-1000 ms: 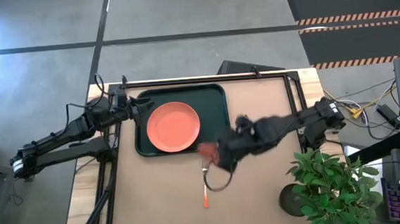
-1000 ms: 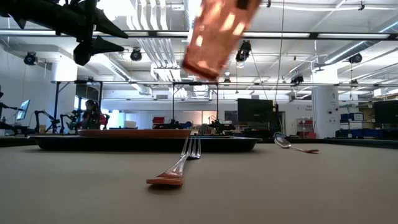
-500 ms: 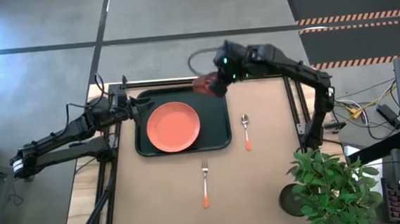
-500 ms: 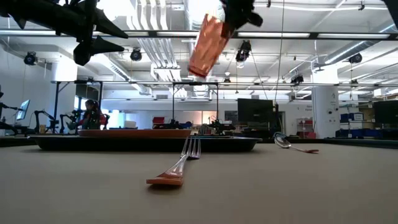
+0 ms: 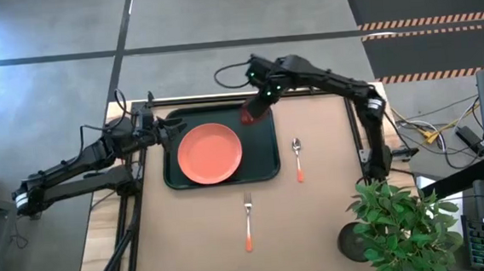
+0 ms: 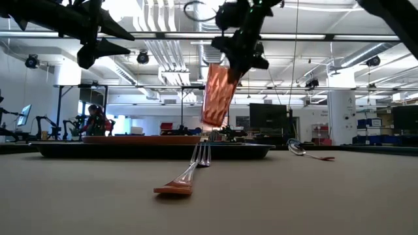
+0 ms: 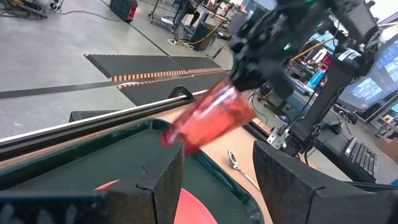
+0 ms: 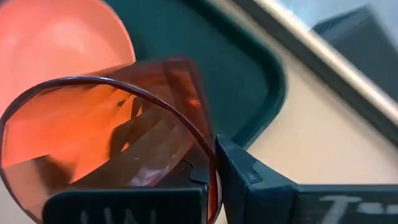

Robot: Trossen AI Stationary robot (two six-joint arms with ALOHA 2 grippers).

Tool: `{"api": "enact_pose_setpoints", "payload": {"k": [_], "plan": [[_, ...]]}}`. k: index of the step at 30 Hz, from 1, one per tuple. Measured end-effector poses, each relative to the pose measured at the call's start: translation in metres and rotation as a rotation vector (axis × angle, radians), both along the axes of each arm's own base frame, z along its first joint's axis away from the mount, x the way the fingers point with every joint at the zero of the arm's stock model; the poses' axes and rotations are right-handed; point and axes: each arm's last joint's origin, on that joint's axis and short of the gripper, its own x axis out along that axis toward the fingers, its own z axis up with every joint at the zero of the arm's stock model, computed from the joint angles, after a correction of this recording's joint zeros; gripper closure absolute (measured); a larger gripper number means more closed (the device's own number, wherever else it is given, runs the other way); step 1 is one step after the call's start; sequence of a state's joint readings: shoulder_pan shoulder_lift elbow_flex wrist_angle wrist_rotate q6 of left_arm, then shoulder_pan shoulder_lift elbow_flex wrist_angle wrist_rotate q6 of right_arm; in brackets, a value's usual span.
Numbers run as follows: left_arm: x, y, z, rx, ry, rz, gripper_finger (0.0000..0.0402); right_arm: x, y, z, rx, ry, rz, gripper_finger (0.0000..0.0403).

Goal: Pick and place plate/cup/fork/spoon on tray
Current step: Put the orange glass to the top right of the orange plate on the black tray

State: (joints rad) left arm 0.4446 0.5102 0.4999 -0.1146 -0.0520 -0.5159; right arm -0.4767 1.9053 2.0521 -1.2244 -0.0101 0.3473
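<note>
The coral-orange plate [image 5: 210,152] lies on the dark tray [image 5: 266,170]. My right gripper [image 5: 261,100] is shut on the reddish-brown cup [image 5: 250,113], above the tray's far right corner. The cup also shows in the low view [image 6: 217,94] and in the left wrist view [image 7: 208,118]. The fork [image 5: 248,216] lies flat on the table near the tray's near edge. The spoon [image 5: 297,157] lies flat to the right of the tray. My left gripper [image 5: 171,128] is open and empty above the tray's far left corner. My right gripper pinches the cup's wall at its rim [image 8: 210,163], one finger inside the cup and one outside. The fingers come from above and from the table's far right, slanting down. The cup hangs tilted below the fingers [image 6: 241,62], clear of the tray.
A potted plant [image 5: 398,227] stands at the table's near right corner. A black rail [image 5: 247,92] runs along the table's far edge, behind the tray. Bare table lies around the fork and the spoon.
My right gripper has carried the cup from beside the tray's near right corner toward the table's far edge. It then came down and a little nearer, over the tray's far right corner. The cup stays held and tilted, and now hangs lower than half a second ago.
</note>
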Motion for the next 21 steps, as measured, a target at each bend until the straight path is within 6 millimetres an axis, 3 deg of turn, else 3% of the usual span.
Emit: {"api": "enact_pose_setpoints", "payload": {"k": [7, 21], "plan": [[0.000, 0.000, 0.000, 0.000, 0.001, 0.000, 0.0228, 0.007, -0.010, -0.031, 0.044, 0.118, -0.007, 0.0395], [0.001, 0.000, -0.001, -0.005, 0.010, 0.000, 0.0228, -0.008, -0.034, -0.029, 0.039, 0.118, -0.096, 0.0395]]}}
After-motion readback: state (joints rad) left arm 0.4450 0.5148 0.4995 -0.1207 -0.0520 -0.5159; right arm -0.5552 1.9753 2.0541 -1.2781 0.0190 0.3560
